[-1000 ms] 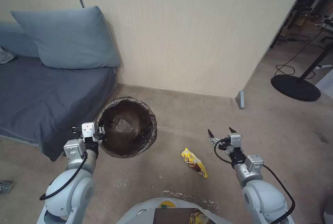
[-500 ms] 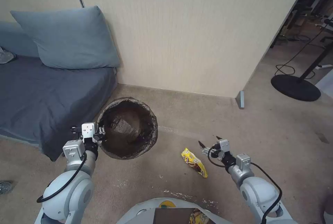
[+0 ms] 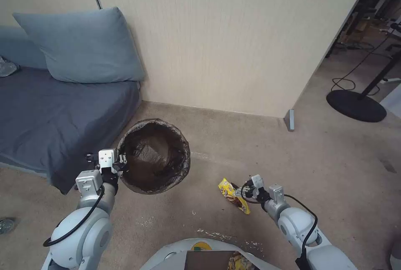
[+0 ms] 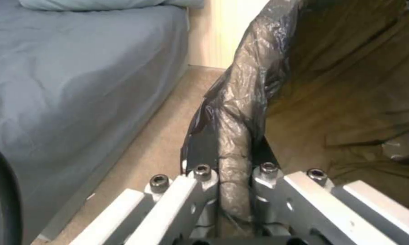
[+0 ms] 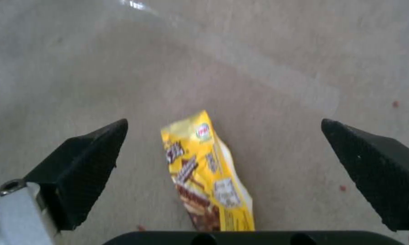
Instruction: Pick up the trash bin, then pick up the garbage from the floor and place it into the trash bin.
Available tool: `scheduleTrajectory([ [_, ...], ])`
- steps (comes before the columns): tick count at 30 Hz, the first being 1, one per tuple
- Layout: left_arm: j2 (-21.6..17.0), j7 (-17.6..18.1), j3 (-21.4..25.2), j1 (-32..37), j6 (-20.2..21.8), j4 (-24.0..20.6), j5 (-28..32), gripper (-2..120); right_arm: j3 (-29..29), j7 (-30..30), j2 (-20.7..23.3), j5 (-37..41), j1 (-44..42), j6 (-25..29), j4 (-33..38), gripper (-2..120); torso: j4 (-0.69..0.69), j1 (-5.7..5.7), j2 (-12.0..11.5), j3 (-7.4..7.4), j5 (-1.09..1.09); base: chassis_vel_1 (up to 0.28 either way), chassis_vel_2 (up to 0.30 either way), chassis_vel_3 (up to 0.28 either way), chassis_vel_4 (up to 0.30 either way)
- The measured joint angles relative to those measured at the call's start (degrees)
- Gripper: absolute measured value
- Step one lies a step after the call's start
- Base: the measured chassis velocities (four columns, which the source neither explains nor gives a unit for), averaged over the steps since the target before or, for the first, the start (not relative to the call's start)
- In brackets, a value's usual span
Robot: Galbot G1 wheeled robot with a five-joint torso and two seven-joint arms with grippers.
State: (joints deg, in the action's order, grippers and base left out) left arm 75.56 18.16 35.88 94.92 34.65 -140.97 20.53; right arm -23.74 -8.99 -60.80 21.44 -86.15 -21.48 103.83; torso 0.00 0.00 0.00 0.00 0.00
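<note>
1. My left gripper (image 3: pixel 121 162) is pinched on the left rim of the trash bin (image 3: pixel 153 155), beside the grey-blue sofa (image 3: pixel 50 115). In the left wrist view its two sets of fingers (image 4: pixel 203 177) are pressed together over a fold of the dark liner bag (image 4: pixel 234 136), one set outside the wall and one inside. I judge that this rim grip is why the bin's mouth is wide open and facing up, ready to take litter.

2. The bin is over the carpet (image 3: pixel 234 144), close to the sofa's corner and not far from the wall. I cannot tell whether its base is touching the floor. Something pale and crumpled lies at the bottom of the liner.

3. My right gripper (image 3: pixel 239 192) is down low at the yellow snack wrapper (image 3: pixel 234 195), which lies flat on the carpet to the right of the bin and well apart from it.

4. In the right wrist view the two black fingertips (image 5: pixel 84 163) are spread wide, one on each side of the wrapper (image 5: pixel 209 177), and neither touches it. I judge that straddling it across its narrow width lets the tips close on a thin, limp packet.

5. As I read it, the bin is in hand and this wrapper is not yet grasped. The risk I see is the foil sliding flat under the tips, not bunching up between them.
</note>
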Motion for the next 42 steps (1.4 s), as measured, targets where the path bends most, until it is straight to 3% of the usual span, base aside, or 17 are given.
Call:
scheduleTrajectory([
  [25, 1.13, -0.03, 0.22, 2.29, -0.07, -0.88, -1.21, 2, 7.83, -0.31, -0.25, 1.82, 9.19, -0.78, -16.76, 100, 0.0, 0.0, 0.0, 0.0, 0.0, 0.0, 0.0, 0.0, 0.0],
  [42, 1.8, -0.03, 0.0, 2.66, -0.08, -0.88, -1.67, 2, 10.73, -1.16, -3.44, 2.86, 15.59, -0.57, -25.21, 100, 0.01, 0.0, 0.0, 0.0, -0.01, 0.0, 0.0, 0.0, 0.0],
])
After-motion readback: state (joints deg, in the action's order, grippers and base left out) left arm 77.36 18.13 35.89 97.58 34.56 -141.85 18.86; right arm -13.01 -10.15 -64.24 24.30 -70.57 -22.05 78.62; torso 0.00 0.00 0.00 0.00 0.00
